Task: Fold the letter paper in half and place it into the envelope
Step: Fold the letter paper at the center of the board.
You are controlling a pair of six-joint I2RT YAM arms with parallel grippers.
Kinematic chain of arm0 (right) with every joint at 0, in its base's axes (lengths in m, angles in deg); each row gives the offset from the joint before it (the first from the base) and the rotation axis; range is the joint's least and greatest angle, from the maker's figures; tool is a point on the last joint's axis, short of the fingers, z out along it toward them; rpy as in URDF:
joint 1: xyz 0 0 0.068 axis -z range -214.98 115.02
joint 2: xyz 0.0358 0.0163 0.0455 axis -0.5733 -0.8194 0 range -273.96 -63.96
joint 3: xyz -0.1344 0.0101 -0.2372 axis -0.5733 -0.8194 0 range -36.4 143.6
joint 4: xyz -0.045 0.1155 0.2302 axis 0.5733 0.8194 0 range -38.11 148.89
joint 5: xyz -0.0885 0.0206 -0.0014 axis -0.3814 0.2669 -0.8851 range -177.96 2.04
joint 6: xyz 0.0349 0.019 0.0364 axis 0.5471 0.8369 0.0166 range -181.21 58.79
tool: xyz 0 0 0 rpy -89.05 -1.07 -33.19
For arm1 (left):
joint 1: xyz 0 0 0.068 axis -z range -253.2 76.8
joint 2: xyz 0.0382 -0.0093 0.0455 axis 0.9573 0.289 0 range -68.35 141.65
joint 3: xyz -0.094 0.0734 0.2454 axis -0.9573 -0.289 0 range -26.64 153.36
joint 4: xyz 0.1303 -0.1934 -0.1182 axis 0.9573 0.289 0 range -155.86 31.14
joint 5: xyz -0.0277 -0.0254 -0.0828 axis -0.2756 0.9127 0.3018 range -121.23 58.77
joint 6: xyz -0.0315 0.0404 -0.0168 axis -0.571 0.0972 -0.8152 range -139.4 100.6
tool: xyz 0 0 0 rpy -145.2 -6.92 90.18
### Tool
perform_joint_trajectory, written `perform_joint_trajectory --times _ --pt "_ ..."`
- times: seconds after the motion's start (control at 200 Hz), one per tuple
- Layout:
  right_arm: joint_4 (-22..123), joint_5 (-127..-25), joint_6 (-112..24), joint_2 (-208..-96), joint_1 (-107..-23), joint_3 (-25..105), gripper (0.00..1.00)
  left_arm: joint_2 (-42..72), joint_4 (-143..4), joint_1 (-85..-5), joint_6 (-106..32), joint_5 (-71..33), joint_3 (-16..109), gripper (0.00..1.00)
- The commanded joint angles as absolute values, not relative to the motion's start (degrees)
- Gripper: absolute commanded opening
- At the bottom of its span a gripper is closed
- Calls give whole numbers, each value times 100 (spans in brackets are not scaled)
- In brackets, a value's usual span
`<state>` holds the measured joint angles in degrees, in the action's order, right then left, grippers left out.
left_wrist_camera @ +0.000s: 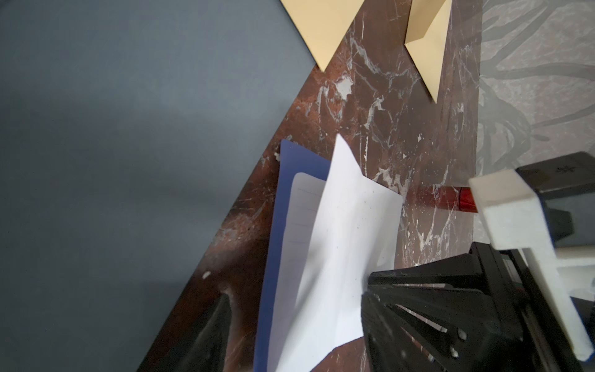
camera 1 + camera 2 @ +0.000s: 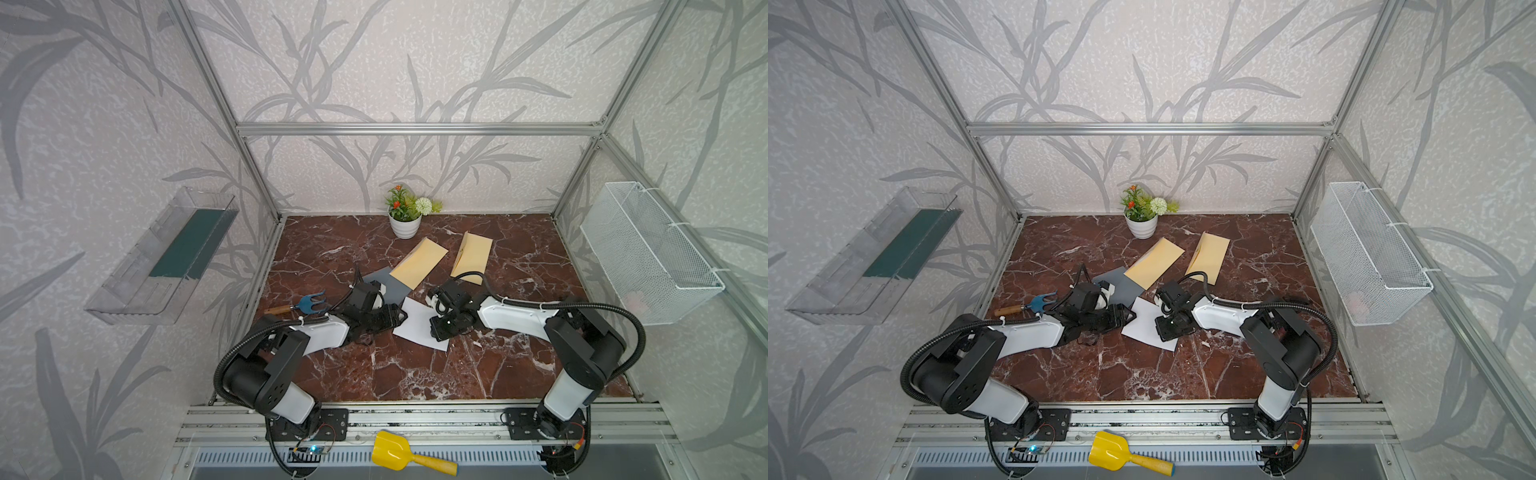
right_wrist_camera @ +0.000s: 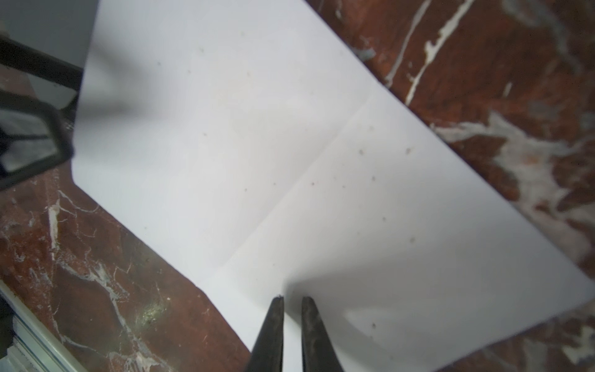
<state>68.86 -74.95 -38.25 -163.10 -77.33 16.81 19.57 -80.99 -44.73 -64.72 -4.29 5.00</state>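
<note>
left pincer (image 2: 401, 316) sits at the left corner of the letter paper (image 2: 417, 328); my jaws stand wide apart, one finger (image 1: 418, 306) against the raised white flap, nothing clamped. in the left wrist view that corner is lifted and curled, and a blue-bordered lined face shows beside it. right pincer (image 3: 293, 300) points down over the right part of the paper near one end of a crease that crosses the white face; tips almost together, only a slit between, nothing in the slit. cannot tell if the tips touch the sheet. paper lies on the marble table (image 2: 415, 378) between my two arms. manila envelope (image 2: 419, 262) lies beyond it, overlapping a grey sheet (image 2: 397, 293); second manila envelope (image 2: 472, 257) lies to its right, apart. paper is in neither envelope
</note>
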Motion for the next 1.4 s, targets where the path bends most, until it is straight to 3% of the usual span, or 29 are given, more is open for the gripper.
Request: perform_joint_trajectory --times 0.0,0.31,0.745,1.395 --pt "6883 -7529 -3758 -16645 -7708 1592 14 1960 -8542 -4445 -6788 -186 536 64" --pt "6393 -7205 -3581 -16968 -7478 1726 14 1293 -8448 -4432 -6973 -172 598 64" --pt "6284 -7029 -3564 -17453 -7369 2489 15 1315 -8749 -4236 -7215 -198 703 64" --pt "6169 -7018 -3596 -16321 -6694 2263 15 1829 -9011 -4008 -7298 -240 1010 64"
